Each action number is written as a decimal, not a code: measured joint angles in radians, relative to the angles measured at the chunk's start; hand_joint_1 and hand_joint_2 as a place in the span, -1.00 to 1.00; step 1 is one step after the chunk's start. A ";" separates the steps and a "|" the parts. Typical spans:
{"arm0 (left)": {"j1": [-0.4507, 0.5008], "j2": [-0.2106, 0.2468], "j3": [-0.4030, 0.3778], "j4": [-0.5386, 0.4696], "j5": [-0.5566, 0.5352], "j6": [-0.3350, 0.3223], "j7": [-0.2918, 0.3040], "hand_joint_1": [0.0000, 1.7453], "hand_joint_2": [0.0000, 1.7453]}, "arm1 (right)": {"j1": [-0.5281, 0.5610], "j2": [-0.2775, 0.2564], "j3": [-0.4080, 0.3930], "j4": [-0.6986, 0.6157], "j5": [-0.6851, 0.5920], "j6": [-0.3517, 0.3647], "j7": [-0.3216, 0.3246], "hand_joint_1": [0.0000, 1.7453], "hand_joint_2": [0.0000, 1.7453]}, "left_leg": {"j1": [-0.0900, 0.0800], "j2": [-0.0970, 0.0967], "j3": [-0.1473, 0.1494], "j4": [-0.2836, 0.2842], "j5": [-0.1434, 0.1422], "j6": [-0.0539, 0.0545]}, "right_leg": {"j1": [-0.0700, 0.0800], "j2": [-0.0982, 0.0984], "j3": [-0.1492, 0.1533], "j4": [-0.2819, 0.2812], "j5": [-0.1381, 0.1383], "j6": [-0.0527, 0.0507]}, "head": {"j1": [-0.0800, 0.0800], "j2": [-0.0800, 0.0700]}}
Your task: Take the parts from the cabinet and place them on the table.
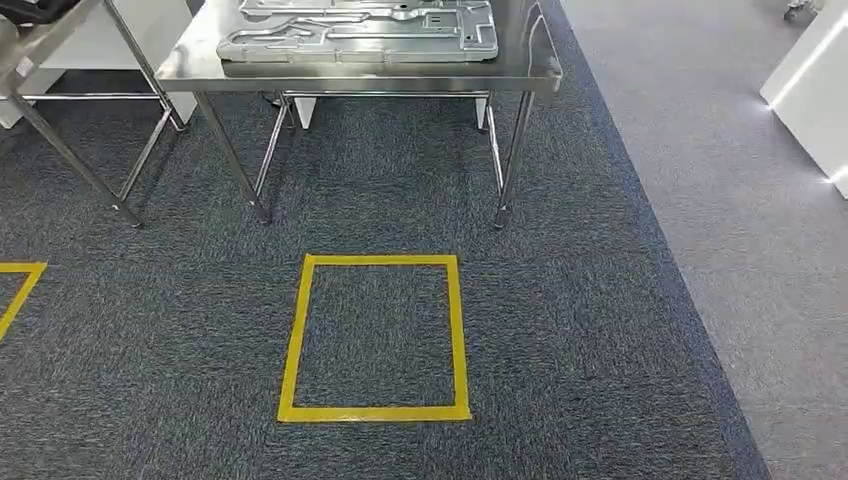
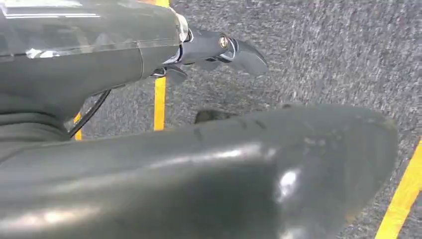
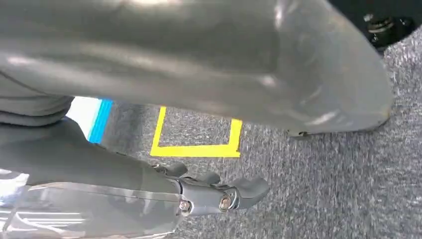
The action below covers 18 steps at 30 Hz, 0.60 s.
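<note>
A flat stamped metal part (image 1: pixel 360 30) lies on a steel table (image 1: pixel 350 78) at the far end of the carpet in the head view. My left hand (image 2: pixel 124 55) hangs over the carpet, its dark fingers (image 2: pixel 224 50) stretched out apart from the thick grey thumb (image 2: pixel 239 164), holding nothing. My right hand (image 3: pixel 99 199) also hangs above the floor, with its fingers (image 3: pixel 229 194) extended and the thumb (image 3: pixel 209 59) apart from them. Nothing is in that hand either.
A yellow taped square (image 1: pixel 375 335) marks the dark carpet in front of the table. Another steel frame (image 1: pixel 70 130) stands to the left, with a second yellow mark (image 1: pixel 18 290) nearby. Lighter grey floor (image 1: pixel 740 200) and a white unit (image 1: pixel 815 90) lie to the right.
</note>
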 joint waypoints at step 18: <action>0.002 0.015 0.001 0.000 0.015 0.008 -0.045 -1.00 -1.00 | -0.002 0.012 0.000 0.002 -0.025 0.044 -0.011 -1.00 -1.00 | -0.008 -0.002 -0.029 0.000 0.026 0.017 | -0.002 0.007 -0.001 0.009 -0.014 0.022 | 0.000 0.000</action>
